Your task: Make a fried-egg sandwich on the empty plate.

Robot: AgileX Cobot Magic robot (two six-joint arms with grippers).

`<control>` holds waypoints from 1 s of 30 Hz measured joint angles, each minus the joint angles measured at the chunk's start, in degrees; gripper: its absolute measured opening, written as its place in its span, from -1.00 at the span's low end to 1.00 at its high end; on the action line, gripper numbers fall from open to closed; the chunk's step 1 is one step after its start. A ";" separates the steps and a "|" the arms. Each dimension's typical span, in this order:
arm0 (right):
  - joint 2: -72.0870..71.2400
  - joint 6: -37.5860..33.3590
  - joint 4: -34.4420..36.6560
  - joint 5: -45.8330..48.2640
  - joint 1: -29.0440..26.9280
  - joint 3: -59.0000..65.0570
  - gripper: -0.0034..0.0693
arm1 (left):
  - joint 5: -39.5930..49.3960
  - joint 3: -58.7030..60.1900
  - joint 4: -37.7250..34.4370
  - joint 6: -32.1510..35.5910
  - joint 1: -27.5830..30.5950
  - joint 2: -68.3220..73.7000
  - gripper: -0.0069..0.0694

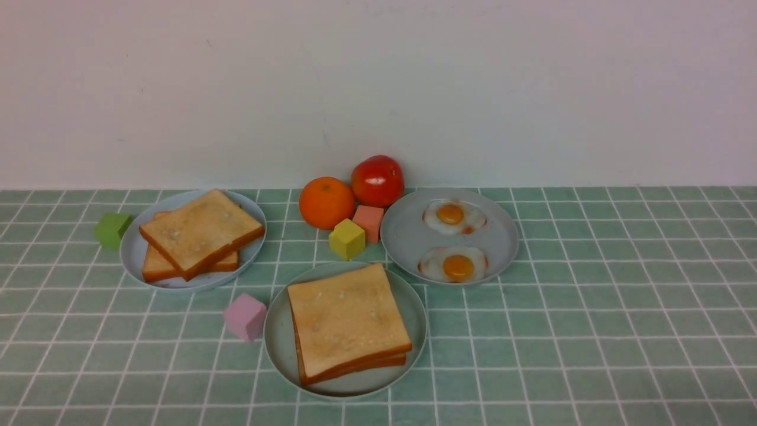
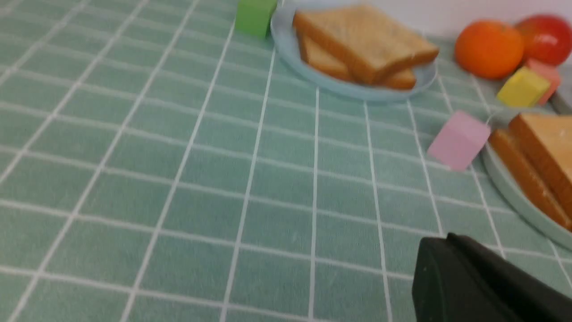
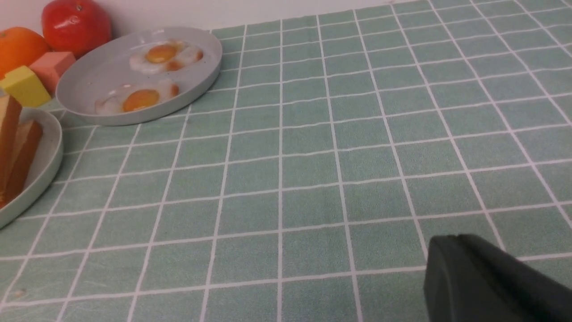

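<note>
Sitting on rnd mint plate (image 1: 278, 355): toast sandwich (image 1: 349, 319), likely squared up so egg stays in | L+R end effectors (image 2: 451, 241) closing on nothing, likely parked clear of plate, job looking done

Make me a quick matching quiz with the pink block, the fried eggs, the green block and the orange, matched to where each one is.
1. Pink block
2. Fried eggs
3. Green block
4. Orange

A. Next to the tomato
B. At the far left, beside the light blue plate
C. On the gray plate
D. Just left of the pale green plate

Pairs: 1-D, 2-C, 3-B, 4-A
</note>
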 joint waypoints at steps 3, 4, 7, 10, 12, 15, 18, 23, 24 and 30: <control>0.00 0.00 0.00 0.00 0.00 0.00 -0.90 | 0.12 0.00 -0.19 -0.28 0.00 0.00 -0.85; 0.00 0.00 0.00 0.00 0.00 0.00 -0.90 | 0.12 0.00 -0.19 -0.34 0.00 0.00 -0.85; 0.00 0.00 0.00 0.00 0.00 0.00 -0.89 | 0.12 0.00 -0.19 -0.45 0.00 0.00 -0.85; 0.00 0.00 0.00 0.00 0.00 0.00 -0.88 | 0.12 0.00 -0.19 -0.50 0.00 0.00 -0.85; 0.00 0.00 0.00 0.00 0.00 0.00 -0.88 | 0.12 0.00 -0.19 -0.50 0.00 0.00 -0.85; 0.00 0.00 0.00 0.00 0.00 0.00 -0.87 | 0.12 0.00 -0.19 -0.50 0.00 0.00 -0.85; 0.00 0.00 0.00 0.00 0.00 0.00 -0.86 | 0.12 0.00 -0.19 -0.50 0.00 0.00 -0.85; 0.00 0.00 0.00 0.00 0.00 0.00 -0.85 | 0.12 0.00 -0.19 -0.50 0.00 0.00 -0.85; 0.00 0.00 0.00 0.00 0.00 0.00 -0.84 | 0.12 0.00 -0.19 -0.50 0.00 0.00 -0.85; 0.00 0.00 0.00 0.00 0.00 0.00 -0.82 | 0.12 0.00 -0.19 -0.56 0.00 0.00 -0.85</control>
